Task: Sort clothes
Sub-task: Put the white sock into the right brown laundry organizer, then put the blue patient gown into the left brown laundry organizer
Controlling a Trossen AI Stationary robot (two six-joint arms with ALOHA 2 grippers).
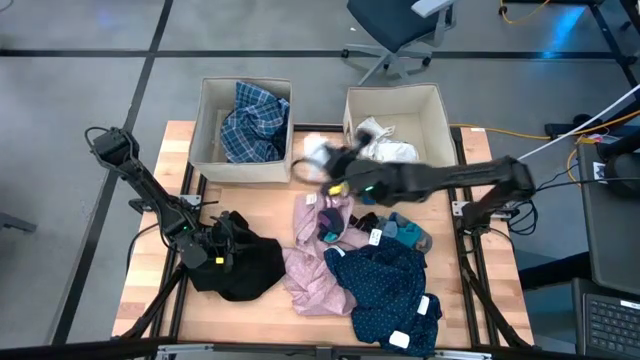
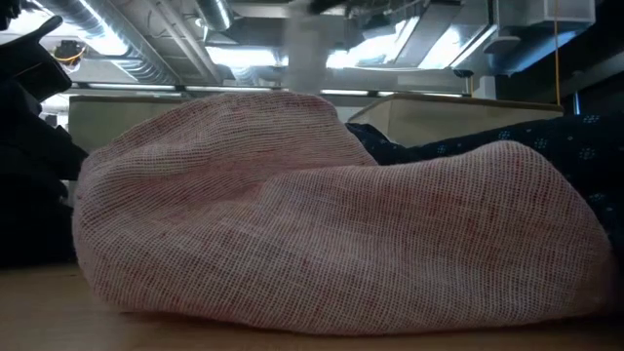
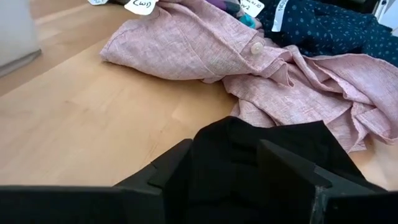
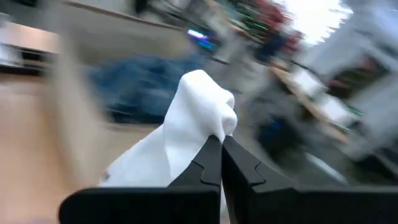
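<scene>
My right gripper [image 1: 335,170] is shut on a white garment [image 1: 320,150] in the air between the two beige bins; it shows in the right wrist view [image 4: 199,112] too. My left gripper [image 1: 215,245] is part open around a black garment [image 1: 245,268] at the table's near left. A pink shirt [image 1: 315,270], a navy dotted piece [image 1: 390,285] and teal socks [image 1: 405,232] lie on the table. A blue plaid shirt [image 1: 250,125] lies in the left bin [image 1: 205,120]. A white piece [image 1: 385,145] lies in the right bin [image 1: 435,110]. My left gripper has a bunch of the black garment [image 3: 242,149] between its two fingers [image 3: 286,171], at the garment's left side. The fingers come low, from the table's left. The rest of the garment lies on the table. My right gripper pinches a fold of the white garment [image 4: 214,130] between its two fingertips [image 4: 239,165]. The garment is lifted clear of the table and hangs slack around the fingertips.
Paper tags [image 3: 140,6] lie on the clothes near the pink shirt. Bare wood [image 1: 255,200] lies between the left bin and the black garment. In the low view the pink shirt [image 2: 331,214] fills the foreground. An office chair [image 1: 400,30] stands beyond the table.
</scene>
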